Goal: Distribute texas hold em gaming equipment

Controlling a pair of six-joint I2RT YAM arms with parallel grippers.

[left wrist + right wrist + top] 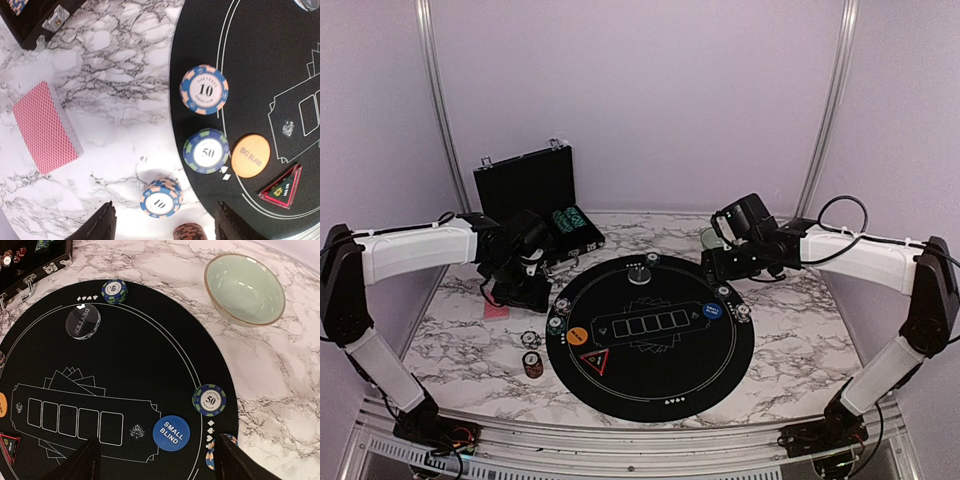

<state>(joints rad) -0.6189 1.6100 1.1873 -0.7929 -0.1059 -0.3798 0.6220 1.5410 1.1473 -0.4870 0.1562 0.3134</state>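
**At the mat's left edge: left gripper poised above a loose chip stack**

We see a round black felt mat (650, 335) on a marble table (800, 340). Chips and button discs already sit round its rim. On the left are a ten chip (204, 89), a fifty chip (206, 150) and the orange big-blind disc (250, 155). On the right is the blue small-blind disc (171, 433).

Just off the mat's left edge stands a blue-and-peach ten stack (160, 200), with a reddish-brown stack (189, 232) nearer to us. The red-backed card deck (46, 127) lies farther left, near the black case (535, 205).

The left gripper (165, 226) hovers over those two stacks, its fingers (97, 225) moderately apart and holding nothing. The right gripper (160, 465) hangs wide and empty above the mat's right side, near the pale green bowl (245, 287).

We judge the step in hand to be picking up the ten stack. To do it well, we centre the fingers on that stack alone and descend straight. We then close low on its striped edge so the bottom chips lift too. The reddish-brown stack sits close enough that one finger could clip it, so we keep the jaws clear of it before closing.
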